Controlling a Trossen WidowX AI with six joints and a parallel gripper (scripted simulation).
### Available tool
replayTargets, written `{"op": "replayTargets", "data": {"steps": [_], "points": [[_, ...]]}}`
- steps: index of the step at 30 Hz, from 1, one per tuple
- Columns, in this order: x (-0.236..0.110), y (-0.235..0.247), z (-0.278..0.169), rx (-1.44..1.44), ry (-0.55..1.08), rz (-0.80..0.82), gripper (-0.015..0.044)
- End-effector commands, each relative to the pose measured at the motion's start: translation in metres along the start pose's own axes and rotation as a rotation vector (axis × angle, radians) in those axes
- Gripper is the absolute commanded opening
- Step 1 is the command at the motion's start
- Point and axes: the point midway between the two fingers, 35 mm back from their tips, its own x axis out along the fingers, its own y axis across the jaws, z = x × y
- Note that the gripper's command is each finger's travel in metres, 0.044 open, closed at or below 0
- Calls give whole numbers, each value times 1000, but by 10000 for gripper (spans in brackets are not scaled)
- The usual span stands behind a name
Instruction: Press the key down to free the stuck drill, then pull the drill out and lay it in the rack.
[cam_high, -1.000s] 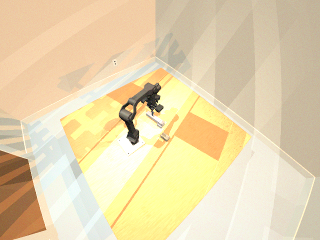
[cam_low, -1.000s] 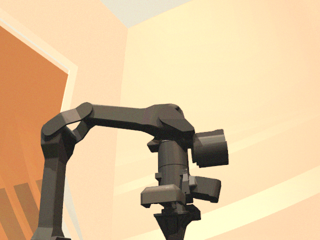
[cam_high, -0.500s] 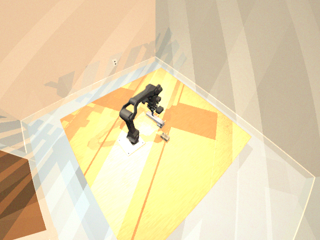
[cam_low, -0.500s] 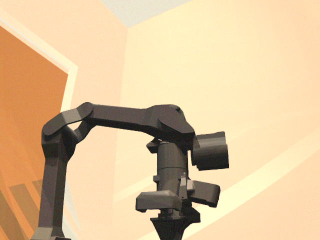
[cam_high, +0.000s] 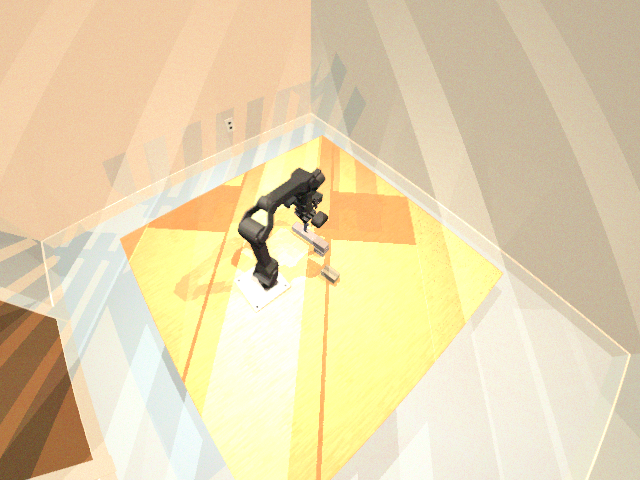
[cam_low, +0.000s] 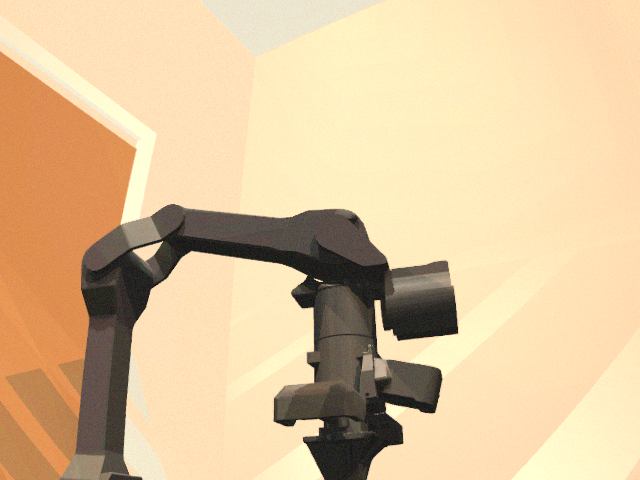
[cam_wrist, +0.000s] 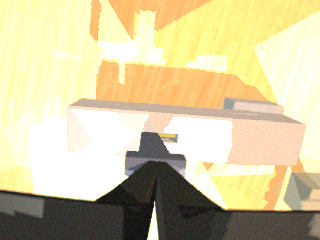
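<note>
the tool (cam_wrist: 155, 172) is shut tight, its two dark fingers pressed together into one wedge with only a hairline seam between them, and it has hold of nothing. in the wrist view the wedge's tip points at a small grey key (cam_wrist: 155, 161) that juts from the near face of a long pale block (cam_wrist: 260, 137). whether the tip is touching the key or just above it cannot be told. behind the key a dark stem (cam_wrist: 150, 141) runs up into the block, and a short yellow strip (cam_wrist: 169, 135) shows just beside it on the right. a grey piece (cam_wrist: 252, 105) sits on the block's far right end, probably the drill, though it is too blurred to be sure.

in the top view the arm (cam_high: 279, 193) stands on a white base plate (cam_high: 279, 293) on the yellow worktop (cam_high: 387, 310), bent over so that the tool (cam_high: 307, 223) hangs straight down onto the left end of the block (cam_high: 315, 240). the rack (cam_high: 330, 273) is a small pale box on the worktop, near the block's right end and apart from it. in the wrist view, its corner (cam_wrist: 305, 190) shows at the lower right edge.

the exterior view shows only the arm from low down: forearm level, wrist vertical, tool (cam_low: 343, 462) pointing down and cut off by the bottom edge.
</note>
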Motion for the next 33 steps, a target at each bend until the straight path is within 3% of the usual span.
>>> {"op": "replayTargets", "data": {"steps": [1, 33], "points": [[7, 1, -2, 0, 14, 2, 0], [19, 2, -7, 0, 14, 2, 0]]}}
